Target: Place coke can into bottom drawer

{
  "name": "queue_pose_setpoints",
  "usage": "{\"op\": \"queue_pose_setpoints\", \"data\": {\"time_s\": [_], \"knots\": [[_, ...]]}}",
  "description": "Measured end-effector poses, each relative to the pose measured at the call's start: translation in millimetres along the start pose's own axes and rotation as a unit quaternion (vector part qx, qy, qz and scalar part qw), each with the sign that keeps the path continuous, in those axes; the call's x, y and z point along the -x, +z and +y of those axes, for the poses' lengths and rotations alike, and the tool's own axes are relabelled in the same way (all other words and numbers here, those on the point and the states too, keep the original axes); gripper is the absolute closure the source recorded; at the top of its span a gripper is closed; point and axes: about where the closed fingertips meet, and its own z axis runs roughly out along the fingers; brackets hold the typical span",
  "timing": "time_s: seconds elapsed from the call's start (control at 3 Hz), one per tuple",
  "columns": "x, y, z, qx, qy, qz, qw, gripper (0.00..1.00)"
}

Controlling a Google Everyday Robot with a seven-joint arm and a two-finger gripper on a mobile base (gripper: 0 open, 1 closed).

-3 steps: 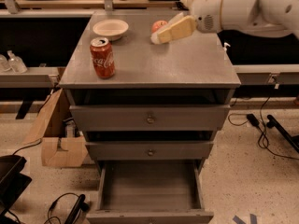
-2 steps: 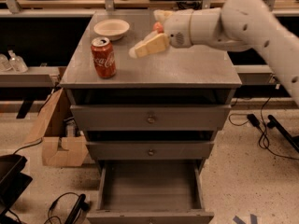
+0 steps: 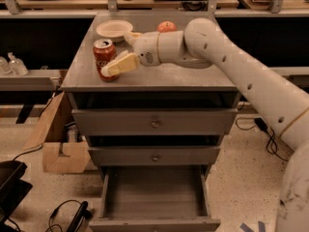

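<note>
The red coke can (image 3: 103, 55) stands upright near the front left of the grey cabinet top (image 3: 193, 76). My gripper (image 3: 117, 53) has come in from the right and is at the can's right side. It is open. One cream finger (image 3: 119, 64) lies across the front of the can's lower part, and the other finger (image 3: 131, 35) sits behind, towards the bowl. The can still rests on the top. The bottom drawer (image 3: 154, 221) is pulled out and its grey tray holds nothing.
A white bowl (image 3: 114, 29) and a red apple (image 3: 167, 26) sit at the back of the cabinet top. The two knobbed drawers above are closed. A cardboard box (image 3: 58, 144) stands on the floor at the left, with cables and a black object beside it.
My arm has swung from the back right of the cabinet top leftwards and forwards. The gripper has gone from beside the apple to the coke can. The can has not moved.
</note>
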Motion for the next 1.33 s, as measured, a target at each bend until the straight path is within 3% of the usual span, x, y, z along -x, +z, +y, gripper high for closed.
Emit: {"op": "queue_pose_setpoints", "data": {"time_s": [0.33, 0.67, 1.0, 1.33], "knots": [[-4, 33, 9, 0.032, 0.020, -0.033, 0.9988, 0.00], [6, 62, 25, 0.064, 0.016, -0.064, 0.9958, 0.26], [6, 75, 29, 0.069, 0.006, -0.070, 0.9952, 0.49], [7, 78, 31, 0.072, 0.006, -0.070, 0.9950, 0.80]]}}
